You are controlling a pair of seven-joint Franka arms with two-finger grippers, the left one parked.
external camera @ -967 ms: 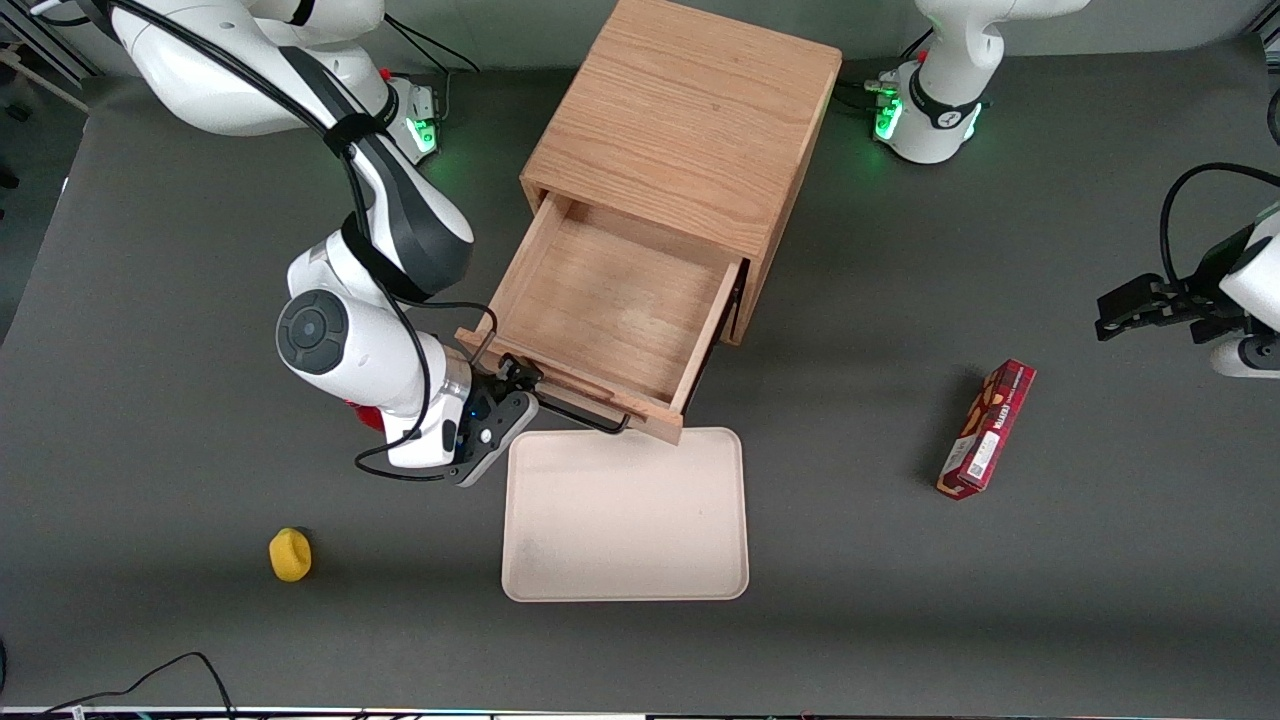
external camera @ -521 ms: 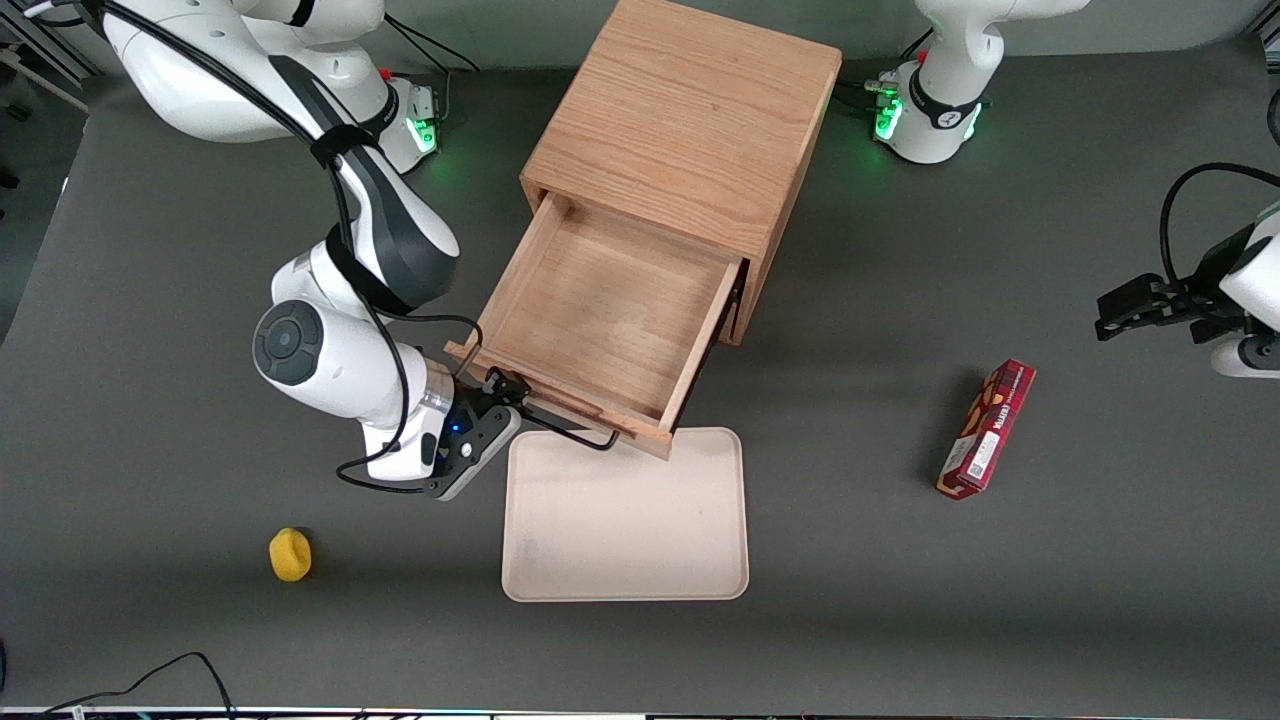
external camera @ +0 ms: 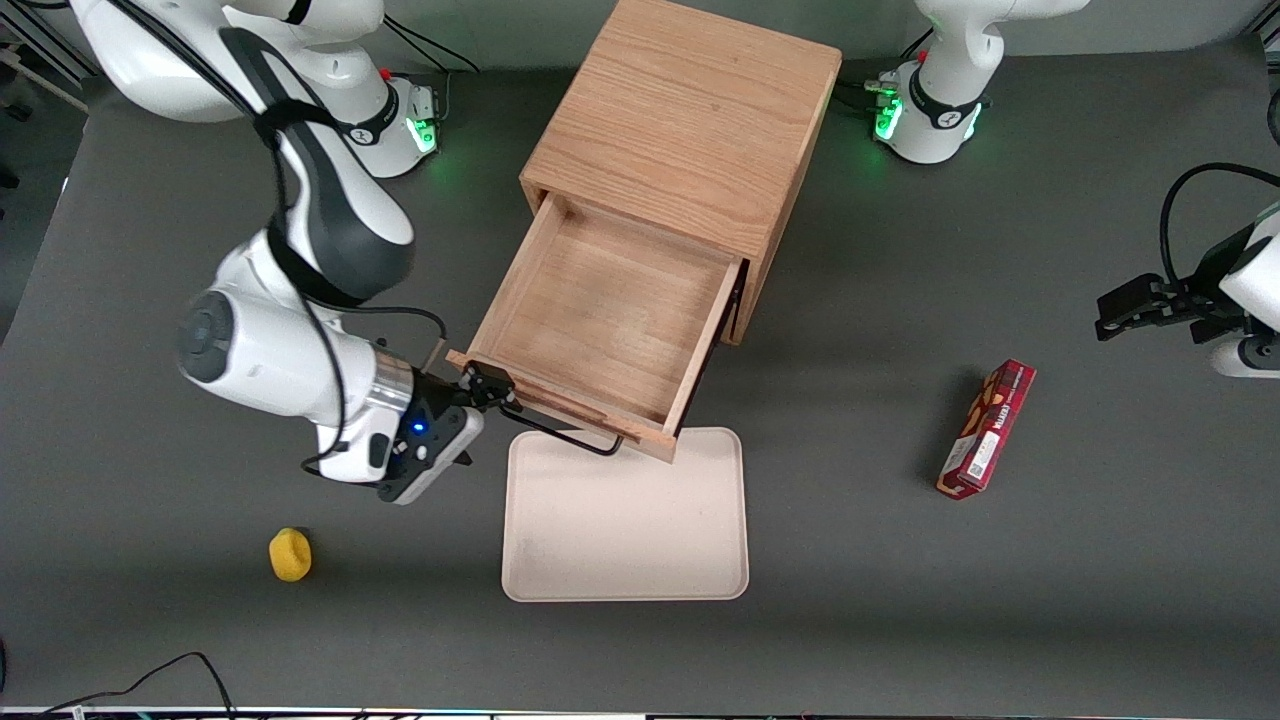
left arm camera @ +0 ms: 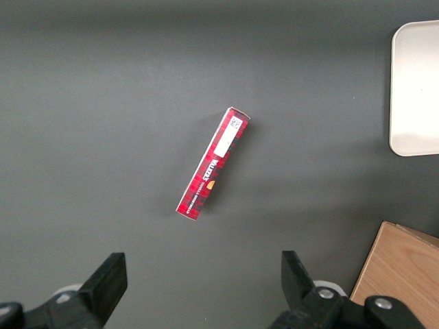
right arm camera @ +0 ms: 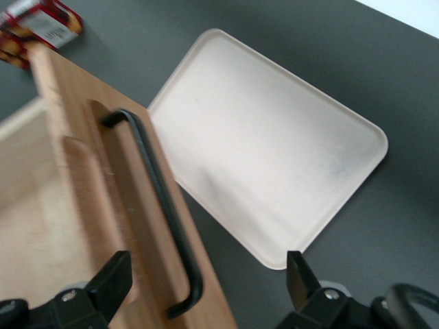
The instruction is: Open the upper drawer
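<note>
yellow lump is sitting nearest the front camera, toward the working arm's end of the bench, well apart from everything. farther in, the tray is lying flat, its edge just under the drawer front.

end effector is hovering at the working-arm end of the black bar handle, fingers spread wide and gripping nothing; in the right wrist view the handle is lying between the open fingers without touching either.

upper drawer is standing pulled well out of the cabinet, interior bare. judgement: opening looks essentially complete; the step in hand is a clean release and retreat.

to do it well: keeping the fingers wide, backing off straight away from the drawer front so neither finger hooks the bar's bent end and drags the drawer.

room: open bench toward the working arm's end gives free withdrawal. edges to mind are the drawer front corner and the tray rim. red box is lying toward the parked arm's end, no concern.
</note>
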